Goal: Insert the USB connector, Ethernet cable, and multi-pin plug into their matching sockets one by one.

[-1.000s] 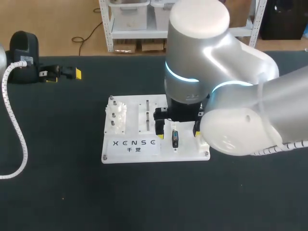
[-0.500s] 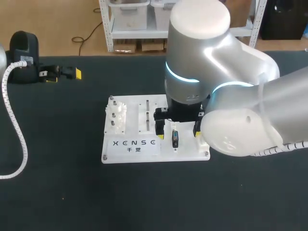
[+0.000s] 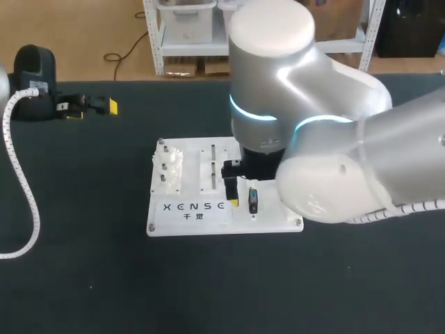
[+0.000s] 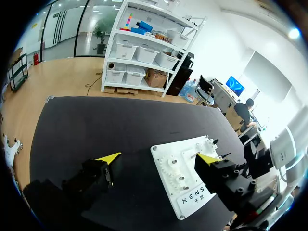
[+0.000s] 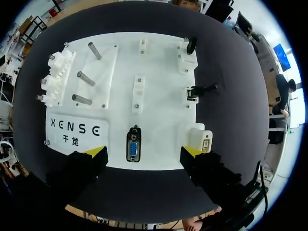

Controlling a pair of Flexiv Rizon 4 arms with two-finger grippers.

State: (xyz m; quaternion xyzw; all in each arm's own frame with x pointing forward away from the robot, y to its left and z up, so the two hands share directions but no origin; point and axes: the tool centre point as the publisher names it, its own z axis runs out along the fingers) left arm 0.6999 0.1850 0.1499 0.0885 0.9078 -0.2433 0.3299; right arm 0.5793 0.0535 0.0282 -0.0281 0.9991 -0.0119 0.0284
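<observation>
Centring the right gripper [image 5: 143, 151], fingers spread wide and empty, squarely over the blue-faced multi-pin connector [image 5: 134, 150] standing on the white board [image 5: 159, 72] should allow a straight descent and even clamp.

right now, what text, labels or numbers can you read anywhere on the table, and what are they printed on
On the white board, at its near left corner in the head view, one printed label: a line of large dark capitals, a brand mark, so not quoted here.
Under that line, on the same label: two smaller characters, sharp in the right wrist view.
On the blue multi-pin plug: no print shows.
Numbers or signs elsewhere on the table: none visible.
</observation>
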